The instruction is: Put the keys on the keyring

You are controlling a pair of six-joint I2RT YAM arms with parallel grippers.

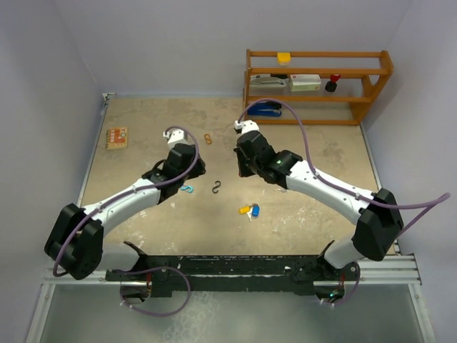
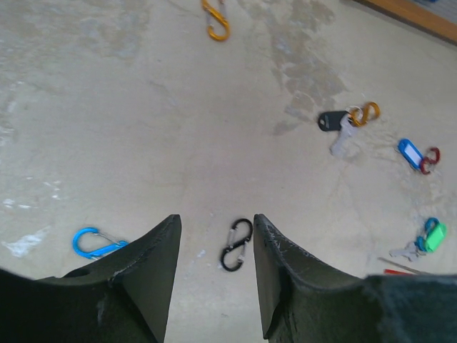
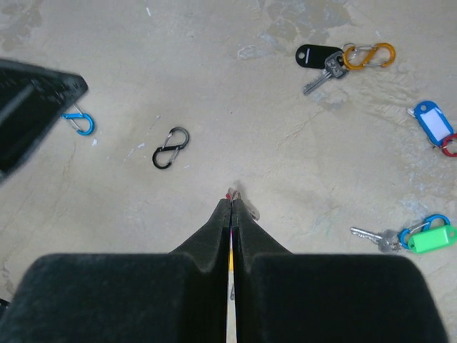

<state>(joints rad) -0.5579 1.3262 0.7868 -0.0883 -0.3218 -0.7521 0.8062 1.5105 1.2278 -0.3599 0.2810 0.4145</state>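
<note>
My right gripper is shut well above the table, with a thin metal ring and a red bit, apparently the keyring, pinched at its tips. Ahead of it to the right lie a black-headed key on an orange clip, a blue-headed one on a red clip and a green-headed one on a blue clip. In the top view a yellow and blue key cluster lies nearer the arms. My left gripper hangs open and empty above a black S-shaped carabiner.
A blue carabiner lies left of the black one and an orange carabiner farther back. A wooden shelf with small items stands at the back right. An orange notebook sits at the far left. Walls close in three sides.
</note>
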